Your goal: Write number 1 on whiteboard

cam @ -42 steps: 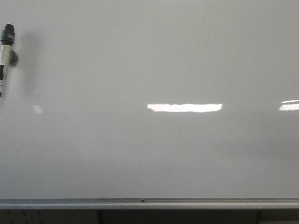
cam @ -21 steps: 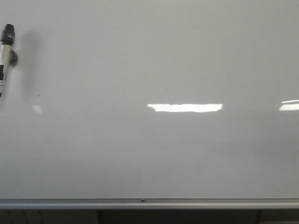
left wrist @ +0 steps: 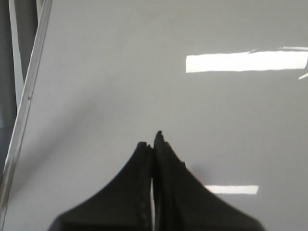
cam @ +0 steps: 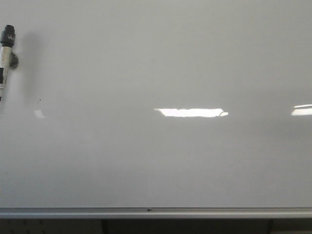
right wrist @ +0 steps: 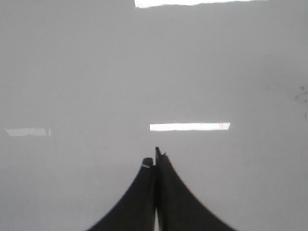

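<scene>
The whiteboard [cam: 161, 63] is a large glossy pale grey-white board that fills the front view, with bright light reflections, a tiny dark speck [cam: 40, 101] and a silver aluminium rail [cam: 156, 212] along its near edge. Its surface bears no writing. A marker [cam: 6, 53] with a black cap and white body lies at the far left edge. My left gripper [left wrist: 153, 143] is shut and empty above the board [left wrist: 120, 72]. My right gripper [right wrist: 155, 159] is shut and empty above the board [right wrist: 144, 72]. Neither gripper shows in the front view.
The board's silver rail [left wrist: 26, 96] shows in the left wrist view, with a dark gap beyond it. Faint dark smudges [right wrist: 302, 91] mark the board in the right wrist view. Dark space lies below the rail in the front view.
The marker at the far left has not moved. The long light reflection on the board has shortened at its right end.
</scene>
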`<state>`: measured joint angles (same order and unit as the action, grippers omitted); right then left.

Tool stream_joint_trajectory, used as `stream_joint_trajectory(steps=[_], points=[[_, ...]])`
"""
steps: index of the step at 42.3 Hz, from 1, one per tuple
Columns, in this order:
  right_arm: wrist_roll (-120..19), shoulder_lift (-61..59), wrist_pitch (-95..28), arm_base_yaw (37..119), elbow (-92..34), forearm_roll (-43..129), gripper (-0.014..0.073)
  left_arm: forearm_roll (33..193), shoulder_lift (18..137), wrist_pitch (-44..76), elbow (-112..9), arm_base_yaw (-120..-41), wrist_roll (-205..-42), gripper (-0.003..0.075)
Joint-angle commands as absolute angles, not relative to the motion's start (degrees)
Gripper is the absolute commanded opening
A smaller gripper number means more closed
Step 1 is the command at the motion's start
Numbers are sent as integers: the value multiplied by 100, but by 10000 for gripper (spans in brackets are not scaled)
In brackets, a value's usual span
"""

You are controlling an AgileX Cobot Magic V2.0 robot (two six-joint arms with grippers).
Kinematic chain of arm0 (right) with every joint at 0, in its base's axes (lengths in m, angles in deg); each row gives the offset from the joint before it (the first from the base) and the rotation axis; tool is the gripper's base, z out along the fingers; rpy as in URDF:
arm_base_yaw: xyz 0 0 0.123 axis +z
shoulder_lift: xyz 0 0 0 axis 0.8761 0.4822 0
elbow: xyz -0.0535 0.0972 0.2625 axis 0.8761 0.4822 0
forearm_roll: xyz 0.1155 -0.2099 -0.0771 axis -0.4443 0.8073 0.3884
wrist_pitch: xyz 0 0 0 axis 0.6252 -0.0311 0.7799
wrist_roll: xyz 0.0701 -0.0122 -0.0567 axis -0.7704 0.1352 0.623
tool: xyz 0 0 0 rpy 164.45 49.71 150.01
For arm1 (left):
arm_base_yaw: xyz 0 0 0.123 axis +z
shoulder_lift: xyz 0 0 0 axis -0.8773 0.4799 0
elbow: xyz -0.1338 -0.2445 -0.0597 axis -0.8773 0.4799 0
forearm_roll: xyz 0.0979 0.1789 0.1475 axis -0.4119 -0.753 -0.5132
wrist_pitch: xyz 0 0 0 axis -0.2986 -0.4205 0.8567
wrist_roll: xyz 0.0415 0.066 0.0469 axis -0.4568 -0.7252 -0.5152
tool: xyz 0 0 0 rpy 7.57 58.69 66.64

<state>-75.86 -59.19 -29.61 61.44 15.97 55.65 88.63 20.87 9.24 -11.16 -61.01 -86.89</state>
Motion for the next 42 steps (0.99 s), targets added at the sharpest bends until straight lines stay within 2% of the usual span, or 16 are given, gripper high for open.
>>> stream_joint_trajectory(steps=[1,16,27,33,42], points=[[-7593,-5546,-2954,6114,896,5566,-95,8923,2527,1080,-1910,-6150,-8680,-20],[-7593,-3860,-2450,6114,-437,5566,-87,8896,4192,2610,-3539,-6150,-8690,-20],[-7593,-2769,-2351,6114,-638,5726,-87,8896,5029,2953,-3588,-6150,-8690,-20],[-7593,-2441,-2364,6114,-638,5732,-87,8906,5322,3393,-3588,-6150,-8690,-20],[-7593,-2079,-2246,6114,-638,5732,-87,8959,5657,3414,-3537,-6150,-8690,-20]])
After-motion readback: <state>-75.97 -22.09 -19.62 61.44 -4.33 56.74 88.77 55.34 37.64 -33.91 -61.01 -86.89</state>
